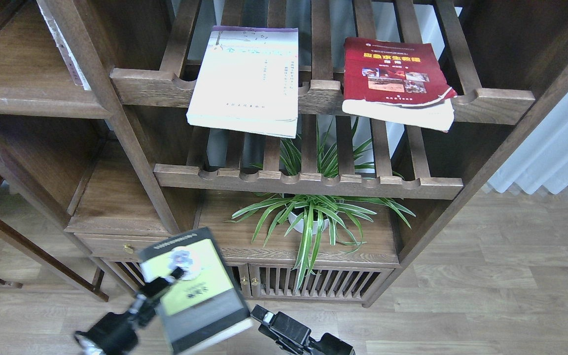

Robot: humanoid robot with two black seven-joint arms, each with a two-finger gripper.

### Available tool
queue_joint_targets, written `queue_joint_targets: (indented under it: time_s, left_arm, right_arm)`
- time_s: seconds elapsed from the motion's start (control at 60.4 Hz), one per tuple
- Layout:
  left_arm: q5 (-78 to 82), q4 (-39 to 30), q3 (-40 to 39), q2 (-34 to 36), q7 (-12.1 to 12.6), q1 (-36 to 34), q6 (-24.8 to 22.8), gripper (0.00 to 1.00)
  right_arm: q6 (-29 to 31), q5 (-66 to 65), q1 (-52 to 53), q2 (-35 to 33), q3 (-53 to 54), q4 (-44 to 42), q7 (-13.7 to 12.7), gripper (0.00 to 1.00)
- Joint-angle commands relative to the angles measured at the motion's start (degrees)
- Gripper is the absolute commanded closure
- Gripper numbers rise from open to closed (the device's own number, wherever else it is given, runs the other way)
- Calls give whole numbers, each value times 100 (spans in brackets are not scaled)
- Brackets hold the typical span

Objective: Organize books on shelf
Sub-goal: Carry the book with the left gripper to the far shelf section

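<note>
My left gripper (165, 285) is shut on the thick grey-black book with a lime-green panel (195, 291), holding it tilted in the air in front of the cabinet's lower left. My right gripper (264, 315) is just right of that book, apart from it and empty, with its fingers apart. The large white book with a purple top strip (244, 74) and the red book with photos (395, 74) lie flat on the upper slatted rack (323, 91), overhanging its front rail. The solid plank shelf (32, 98) is at the upper left.
A second slatted rack (308, 180) sits below the upper one. A spider plant in a white pot (308, 219) stands on the lower board. A small drawer (126, 245) and slatted cabinet doors (313, 283) are at the bottom. A thin white spine (67, 49) leans at the plank shelf's right end.
</note>
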Motion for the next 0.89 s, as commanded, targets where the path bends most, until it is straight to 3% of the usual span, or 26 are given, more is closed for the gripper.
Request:
queue_joint_targets:
  time_s: [0.0,0.199,0.232,0.513,0.679,0.877]
  left_arm:
    - [-10,-316,-566,425,28,264,-2,94]
    - [-1,-1415,-1498,1260,81,914,-2,94]
    - [34,-1511,-2100,1514,90,1141,-2,94]
    - [96,-1512,-3994,2165,230,1257,-2,94]
    - [201,-1486,-4847,2623,379,1126,-2,94]
    - [1045,-1319,-5155,2702,714,98,-2,94]
  right_arm:
    - [-1,-2,-1,0,6,-58,11,6]
    - [-1,-2,-1,0,59,-84,11,6]
    - [-1,-2,-1,0,67,-93,11,6]
    - [-1,-2,-1,0,59,-286,11,6]
    - [-1,-2,-1,0,59,-286,11,6]
    - [-1,-2,-1,0,59,-286,11,6]
